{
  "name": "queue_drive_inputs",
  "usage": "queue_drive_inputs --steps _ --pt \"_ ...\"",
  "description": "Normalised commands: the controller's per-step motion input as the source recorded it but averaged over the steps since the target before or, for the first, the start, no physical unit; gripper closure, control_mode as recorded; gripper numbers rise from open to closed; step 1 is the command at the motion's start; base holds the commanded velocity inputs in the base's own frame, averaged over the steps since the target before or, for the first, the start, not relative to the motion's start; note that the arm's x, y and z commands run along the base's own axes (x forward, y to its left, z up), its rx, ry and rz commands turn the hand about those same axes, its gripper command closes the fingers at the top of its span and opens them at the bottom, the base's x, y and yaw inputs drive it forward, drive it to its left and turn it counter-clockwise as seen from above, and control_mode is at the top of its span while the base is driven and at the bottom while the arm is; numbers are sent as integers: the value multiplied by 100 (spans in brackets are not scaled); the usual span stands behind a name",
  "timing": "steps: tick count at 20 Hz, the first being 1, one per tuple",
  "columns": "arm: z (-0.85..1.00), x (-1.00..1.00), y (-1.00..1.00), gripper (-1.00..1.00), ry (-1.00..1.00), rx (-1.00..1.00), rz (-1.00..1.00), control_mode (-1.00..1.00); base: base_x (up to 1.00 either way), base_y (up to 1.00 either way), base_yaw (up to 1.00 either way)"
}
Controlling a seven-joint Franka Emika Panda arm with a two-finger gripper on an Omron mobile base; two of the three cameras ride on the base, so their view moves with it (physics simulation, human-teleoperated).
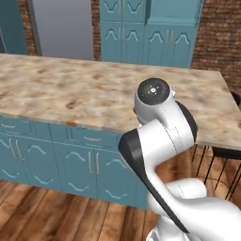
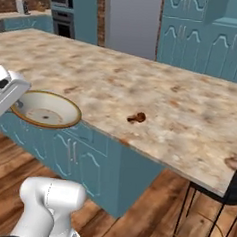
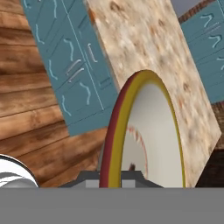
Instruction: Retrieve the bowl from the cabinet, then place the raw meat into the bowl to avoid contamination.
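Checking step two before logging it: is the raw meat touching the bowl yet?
Apart. The right base view shows the raw meat lying on the counter, with bare marble between it and the bowl.

**Bowl at the counter edge, meat on the marble**

The tan bowl [image 2: 46, 110] with its darker rim hangs upright, partly over the counter's near edge. The small reddish-brown raw meat [image 2: 136, 118] lies on the marble, well apart. The teal cabinet [image 2: 206, 36] stands behind, doors closed.

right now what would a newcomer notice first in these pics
The tan bowl, gripped at its rim by the gripper, hangs at the near edge of the marble counter. The small raw meat lies alone on the counter to its right, teal cabinets behind.
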Motion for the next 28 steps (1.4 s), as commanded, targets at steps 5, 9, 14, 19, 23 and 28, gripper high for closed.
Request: queue_drive_inputs --steps 5,9,14,19,23,28 --pt "0 0 0 100 0 0 0 100 29 15 -42" --pt "0 0 0 100 0 0 0 100 28 1 -39" --pt "0 0 0 100 0 0 0 100 39 0 -34" --pt "0 0 0 100 0 0 0 100 51 0 -30" --pt "0 0 0 100 0 0 0 100 56 -5 -27" --pt "0 0 0 100 0 0 0 100 46 -11 -24"
